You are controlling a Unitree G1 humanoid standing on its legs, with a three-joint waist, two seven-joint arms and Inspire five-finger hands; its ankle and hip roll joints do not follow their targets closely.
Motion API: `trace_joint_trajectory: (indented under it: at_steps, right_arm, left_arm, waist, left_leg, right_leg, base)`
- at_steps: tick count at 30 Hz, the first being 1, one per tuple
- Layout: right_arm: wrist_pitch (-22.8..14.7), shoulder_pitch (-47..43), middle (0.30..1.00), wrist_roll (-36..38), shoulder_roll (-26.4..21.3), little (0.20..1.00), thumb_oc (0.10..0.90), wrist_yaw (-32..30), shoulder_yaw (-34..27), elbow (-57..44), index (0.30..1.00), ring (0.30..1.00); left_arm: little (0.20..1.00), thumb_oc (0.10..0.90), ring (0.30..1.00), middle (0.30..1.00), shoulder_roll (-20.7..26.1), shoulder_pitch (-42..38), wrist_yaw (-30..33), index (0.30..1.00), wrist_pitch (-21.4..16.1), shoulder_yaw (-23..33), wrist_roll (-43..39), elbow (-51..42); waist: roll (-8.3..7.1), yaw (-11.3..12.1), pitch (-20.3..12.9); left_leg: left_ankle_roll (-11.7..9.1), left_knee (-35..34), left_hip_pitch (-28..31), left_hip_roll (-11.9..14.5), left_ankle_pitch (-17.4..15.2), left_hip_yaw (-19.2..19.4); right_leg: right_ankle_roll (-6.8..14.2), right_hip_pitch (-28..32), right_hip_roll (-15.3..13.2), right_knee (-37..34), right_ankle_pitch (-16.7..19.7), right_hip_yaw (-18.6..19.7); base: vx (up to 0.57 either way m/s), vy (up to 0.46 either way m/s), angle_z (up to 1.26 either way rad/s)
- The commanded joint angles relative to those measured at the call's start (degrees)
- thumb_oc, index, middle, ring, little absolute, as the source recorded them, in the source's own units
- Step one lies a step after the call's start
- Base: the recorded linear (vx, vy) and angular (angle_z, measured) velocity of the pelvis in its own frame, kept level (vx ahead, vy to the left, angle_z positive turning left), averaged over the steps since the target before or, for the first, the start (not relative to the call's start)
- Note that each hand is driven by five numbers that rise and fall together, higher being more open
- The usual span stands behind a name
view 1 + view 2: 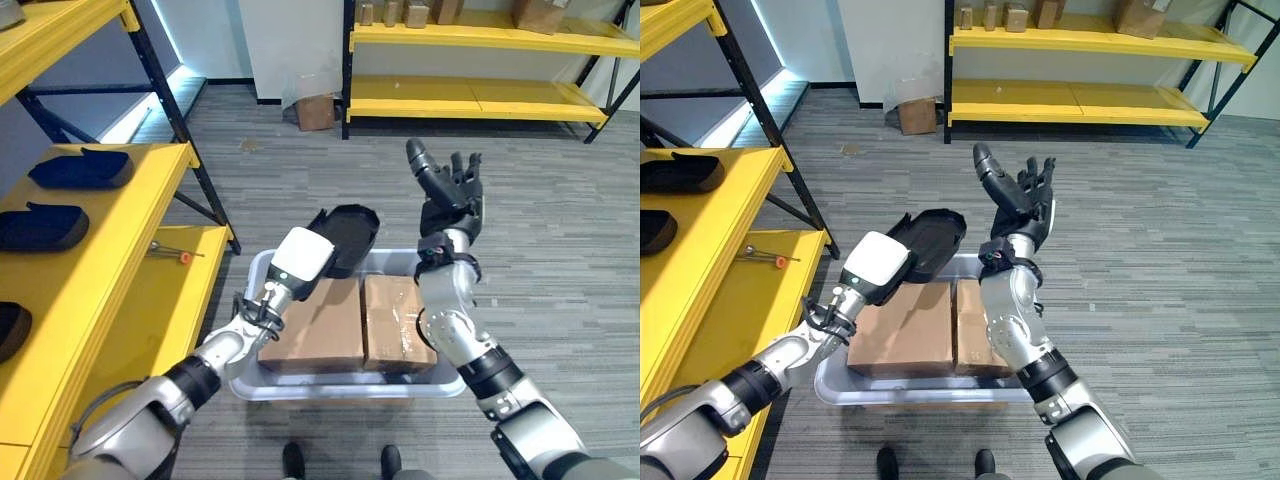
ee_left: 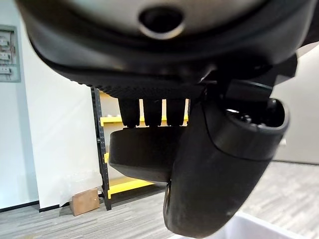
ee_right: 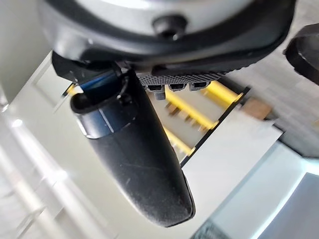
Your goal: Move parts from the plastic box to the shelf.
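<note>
My left hand [image 1: 300, 262] is shut on a black moulded part [image 1: 347, 232] and holds it above the far left corner of the pale plastic box [image 1: 340, 389]. In the left wrist view its fingers [image 2: 152, 110] curl over the black part [image 2: 142, 159], with the thumb [image 2: 219, 174] beneath. Two cardboard boxes [image 1: 322, 325] lie side by side in the plastic box. My right hand [image 1: 450, 185] is raised above the box's far right side, open and holding nothing. The yellow shelf [image 1: 110, 235] stands at the left, with three more black parts [image 1: 82, 168] lying on it.
A screwdriver [image 1: 170, 251] lies on the lower yellow shelf level beside the box. A second yellow rack [image 1: 470, 95] with cardboard boxes stands along the far wall. A small cardboard box [image 1: 315, 112] rests on the floor by that rack.
</note>
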Motion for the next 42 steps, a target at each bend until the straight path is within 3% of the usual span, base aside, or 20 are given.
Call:
trace_joint_trajectory:
  at_steps: [1,7,8,10,16,21,23,26,28,32,36,40,42]
  right_arm:
    - [-2.00,-3.70,1.000,-5.15,-1.10,1.000,0.900,5.14,-2.30,-4.88,1.000,1.000]
    - [0.63,2.90,1.000,-2.84,-3.12,1.000,0.900,8.61,-2.72,-11.48,1.000,1.000]
    - [2.24,7.26,1.000,0.01,-5.37,1.000,0.900,11.81,-3.08,-15.43,1.000,1.000]
    - [2.96,8.73,1.000,0.71,-6.44,1.000,0.900,13.29,-3.17,-16.83,1.000,1.000]
    - [6.79,20.35,1.000,2.43,-11.25,1.000,0.900,21.91,-9.03,-23.67,1.000,1.000]
    - [11.35,26.61,1.000,0.64,-14.16,1.000,0.900,28.72,-12.23,-23.83,1.000,1.000]
    - [13.18,29.17,1.000,-2.09,-16.69,1.000,0.900,31.34,-14.63,-24.01,1.000,1.000]
    - [13.62,29.84,1.000,-4.63,-17.63,1.000,0.900,33.60,-16.36,-23.74,1.000,1.000]
    - [13.35,30.23,1.000,-11.30,-19.72,1.000,0.900,34.64,-18.42,-23.64,1.000,1.000]
    - [12.24,31.06,1.000,-20.26,-21.43,1.000,0.900,33.23,-21.27,-23.78,1.000,1.000]
    - [12.15,30.70,1.000,-24.08,-23.59,1.000,0.900,33.11,-21.21,-24.08,1.000,1.000]
    - [11.51,27.69,1.000,-25.95,-26.55,1.000,0.900,32.87,-20.81,-24.70,1.000,1.000]
    - [10.71,25.19,1.000,-26.05,-27.38,1.000,0.900,31.81,-20.21,-23.91,1.000,1.000]
  left_arm:
    - [0.300,0.400,0.300,0.300,4.35,-6.98,4.76,0.300,0.60,7.15,2.50,-1.45]
    - [0.300,0.400,0.300,0.300,8.95,-0.75,4.65,0.300,0.20,15.23,1.91,-9.46]
    - [0.300,0.400,0.300,0.300,11.33,3.51,5.09,0.300,-0.28,20.37,1.08,-13.70]
    - [0.300,0.400,0.300,0.300,11.76,5.80,5.16,0.300,-0.28,22.85,0.90,-14.84]
    - [0.300,0.400,0.300,0.300,17.83,21.07,5.47,0.300,-4.61,40.62,-1.44,-29.45]
    - [0.300,0.400,0.300,0.300,17.68,23.44,5.31,0.300,-6.92,45.43,-4.92,-28.92]
    - [0.300,0.400,0.300,0.300,16.44,28.88,5.09,0.300,-9.40,50.94,-6.87,-33.13]
    - [0.300,0.400,0.300,0.300,15.31,32.03,4.79,0.300,-10.82,54.35,-8.13,-34.97]
    - [0.300,0.400,0.300,0.300,14.74,34.65,4.22,0.300,-12.38,57.23,-9.34,-36.20]
    - [0.300,0.400,0.300,0.300,14.52,38.25,3.58,0.300,-13.39,61.12,-10.02,-38.93]
    - [0.300,0.400,0.300,0.300,13.62,40.84,3.77,0.300,-13.48,63.08,-9.77,-40.79]
    - [0.300,0.400,0.300,0.300,12.56,42.74,3.35,0.300,-14.18,64.27,-10.64,-43.03]
    - [0.300,0.400,0.300,0.300,12.58,41.84,3.77,0.300,-14.13,64.06,-10.89,-43.45]
  waist:
    - [-1.07,0.24,-4.42]
    - [-0.49,0.04,-4.28]
    - [-0.28,0.02,-4.08]
    - [-0.04,-0.15,-4.16]
    - [1.02,-0.18,-3.79]
    - [2.13,-0.89,-3.57]
    - [2.59,-0.83,-3.46]
    - [2.97,-0.65,-3.28]
    - [3.27,-0.53,-3.05]
    - [3.78,-0.18,-2.85]
    - [3.99,0.83,-1.95]
    - [4.05,2.67,0.60]
    - [4.24,3.57,2.07]
  left_leg:
    - [-3.02,-0.35,6.69,4.53,-8.11,1.15]
    - [-3.00,-0.35,6.69,4.37,-8.17,1.40]
    - [-3.06,-0.35,6.68,4.32,-8.10,1.54]
    - [-3.12,-0.35,6.62,4.29,-8.05,1.58]
    - [-3.29,-0.35,6.67,4.26,-7.91,1.47]
    - [-3.63,-0.35,7.07,4.55,-7.52,1.49]
    - [-3.93,-0.35,7.33,4.96,-7.09,1.26]
    - [-4.09,-0.35,7.53,5.43,-6.60,1.03]
    - [-4.45,-0.35,8.08,6.16,-6.12,0.97]
    - [-5.22,-0.35,7.59,7.80,-4.02,0.33]
    - [-6.05,-0.35,7.01,9.74,-1.18,-1.10]
    - [-7.33,-0.35,4.74,11.88,4.32,-3.50]
    - [-8.91,-0.35,1.61,12.98,9.13,-5.05]
  right_leg:
    - [2.73,1.20,-3.75,-0.01,-0.91,-1.05]
    - [2.71,1.06,-3.89,-0.01,-1.03,-0.93]
    - [2.64,0.90,-3.97,-0.01,-1.08,-0.80]
    - [2.64,0.81,-3.99,-0.01,-1.07,-0.78]
    - [2.51,0.90,-3.94,0.06,-1.43,-0.69]
    - [2.11,1.22,-3.64,0.54,-2.05,-0.69]
    - [1.65,1.44,-3.13,1.31,-2.92,-0.88]
    - [1.20,1.38,-2.64,2.10,-3.66,-0.88]
    - [0.70,1.67,-1.92,2.79,-4.74,-0.76]
    - [-0.58,1.38,-0.06,3.48,-5.93,-1.27]
    - [-2.26,0.88,2.09,5.04,-7.50,-2.17]
    - [-4.02,-0.68,4.48,6.42,-8.54,-3.23]
    - [-4.94,-2.12,4.86,7.23,-9.23,-5.34]
  base:
    - [0.00,0.000,0.00]
    - [0.00,0.000,0.00]
    - [0.00,0.000,0.00]
    - [0.00,-0.005,-0.02]
    - [0.01,-0.015,0.00]
    - [0.02,-0.049,0.05]
    - [0.00,-0.086,-0.07]
    - [-0.01,-0.083,-0.02]
    - [-0.01,-0.116,-0.06]
    - [-0.03,-0.135,0.04]
    - [-0.06,-0.159,0.03]
    - [-0.14,-0.177,0.12]
    - [-0.20,-0.129,0.23]
